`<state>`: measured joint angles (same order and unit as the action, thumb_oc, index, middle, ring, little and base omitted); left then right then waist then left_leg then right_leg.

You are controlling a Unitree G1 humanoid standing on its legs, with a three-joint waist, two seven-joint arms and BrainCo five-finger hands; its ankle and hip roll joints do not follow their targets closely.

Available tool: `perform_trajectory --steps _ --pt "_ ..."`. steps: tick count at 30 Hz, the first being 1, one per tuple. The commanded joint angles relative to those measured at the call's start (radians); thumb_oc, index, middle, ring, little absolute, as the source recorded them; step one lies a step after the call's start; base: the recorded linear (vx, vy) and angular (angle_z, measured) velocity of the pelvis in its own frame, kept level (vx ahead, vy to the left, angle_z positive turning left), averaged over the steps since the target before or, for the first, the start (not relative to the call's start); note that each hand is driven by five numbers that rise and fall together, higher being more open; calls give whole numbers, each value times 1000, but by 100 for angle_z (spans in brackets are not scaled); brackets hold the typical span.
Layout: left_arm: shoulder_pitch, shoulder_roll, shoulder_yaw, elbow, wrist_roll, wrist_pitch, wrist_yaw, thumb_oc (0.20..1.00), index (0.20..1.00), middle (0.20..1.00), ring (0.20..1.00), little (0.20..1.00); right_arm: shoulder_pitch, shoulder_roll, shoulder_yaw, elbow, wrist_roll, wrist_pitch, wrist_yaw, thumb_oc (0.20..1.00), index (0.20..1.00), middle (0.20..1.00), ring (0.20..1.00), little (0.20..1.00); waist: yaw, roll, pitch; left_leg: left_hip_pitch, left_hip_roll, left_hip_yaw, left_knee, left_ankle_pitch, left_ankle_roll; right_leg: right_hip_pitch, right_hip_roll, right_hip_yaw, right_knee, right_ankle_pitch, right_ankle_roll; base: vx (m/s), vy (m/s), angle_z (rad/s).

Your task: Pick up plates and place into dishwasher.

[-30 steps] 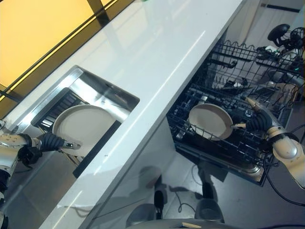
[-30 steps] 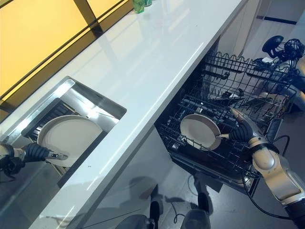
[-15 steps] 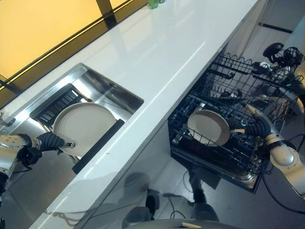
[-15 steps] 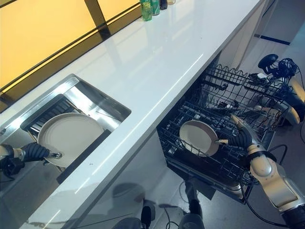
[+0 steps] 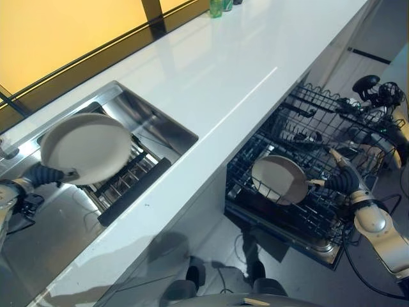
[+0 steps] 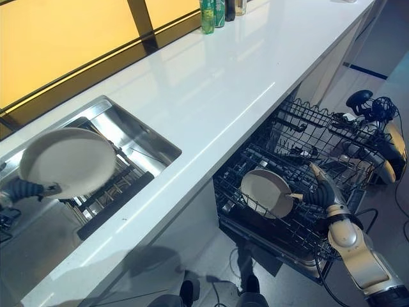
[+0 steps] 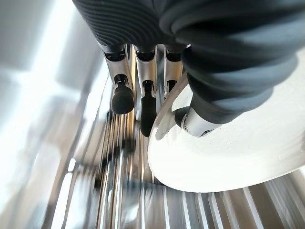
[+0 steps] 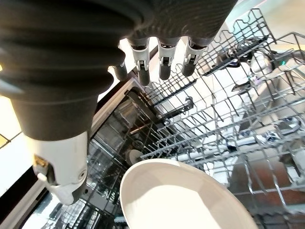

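Observation:
A round beige plate hangs over the steel sink, clear of the wire rack in it. My left hand is shut on its near rim, with the thumb on top of the plate and the fingers beneath. A second beige plate leans in the pulled-out dishwasher rack. My right hand is open beside it; its fingers point up and away, and the thumb lies close to the plate's rim.
A long white counter runs between the sink and the dishwasher. Bottles stand at its far end by the window. A black strip lies along the sink's front edge. Dark utensils lie deeper in the rack.
My left hand has lifted the plate off the sink rack, up and to the left. The right hand stays by the plate in the dishwasher rack. The camera has shifted.

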<state>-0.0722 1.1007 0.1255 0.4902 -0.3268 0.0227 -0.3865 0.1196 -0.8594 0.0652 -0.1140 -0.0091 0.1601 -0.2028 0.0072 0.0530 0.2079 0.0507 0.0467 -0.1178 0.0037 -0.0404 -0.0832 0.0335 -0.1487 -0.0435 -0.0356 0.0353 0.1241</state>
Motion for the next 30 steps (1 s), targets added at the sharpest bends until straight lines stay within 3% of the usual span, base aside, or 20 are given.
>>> perform_trajectory --steps 1,3,12,16,19,22,26,30 --pt "5 14 136 8 61 -105 147 200 200 200 200 200 29 -25 -50 -75 -40 -29 -46 1000 1000 1000 1000 1000 35 -3 -104 -44 54 -24 7 28 -52 -62 -52 13 169 -104 87 -36 -20 10" --pt "16 -1 165 8 74 -128 179 200 200 200 200 200 24 -15 -48 -66 -47 -33 -50 1000 1000 1000 1000 1000 39 -6 -108 -41 55 -28 2 29 -53 -59 -51 8 167 -105 85 -28 -10 19" --pt "64 -59 217 -53 97 -120 222 200 200 200 200 200 5 7 -48 -74 -68 -8 -55 1000 1000 1000 1000 1000 55 -9 -126 -30 59 -33 -21 35 -56 -45 -48 -4 156 -110 79 -11 1 6" --pt "81 -81 248 -129 79 -168 312 200 200 200 200 200 -11 17 -91 -117 27 -138 -138 1000 1000 1000 1000 1000 59 -12 -128 -25 57 -40 -28 33 -53 -38 -43 1 152 -113 75 -38 5 1" --pt "79 -132 264 -218 105 -251 397 200 200 200 200 200 -44 56 -113 -168 18 -255 -155 1000 1000 1000 1000 1000 69 -17 -134 -22 55 -50 -32 30 -49 -33 -41 4 149 -117 71 -46 -10 2" --pt "59 -162 246 -296 136 -312 438 200 200 200 200 200 -88 67 -110 -198 9 -319 -173 1000 1000 1000 1000 1000 84 -22 -144 -21 54 -55 -32 29 -47 -26 -40 -3 147 -118 67 -48 -19 3" --pt "21 -198 202 -401 162 -373 472 200 200 200 200 200 -159 73 -100 -248 24 -365 -135 1000 1000 1000 1000 1000 106 -30 -164 -20 50 -64 -36 28 -44 -13 -32 -16 143 -124 55 -43 -25 10" --pt "-38 -237 129 -467 168 -391 473 200 200 200 200 200 -243 111 -33 -287 45 -380 -68 1000 1000 1000 1000 1000 125 -37 -182 -16 46 -75 -41 31 -41 -1 -23 -26 137 -126 45 -23 -24 7"
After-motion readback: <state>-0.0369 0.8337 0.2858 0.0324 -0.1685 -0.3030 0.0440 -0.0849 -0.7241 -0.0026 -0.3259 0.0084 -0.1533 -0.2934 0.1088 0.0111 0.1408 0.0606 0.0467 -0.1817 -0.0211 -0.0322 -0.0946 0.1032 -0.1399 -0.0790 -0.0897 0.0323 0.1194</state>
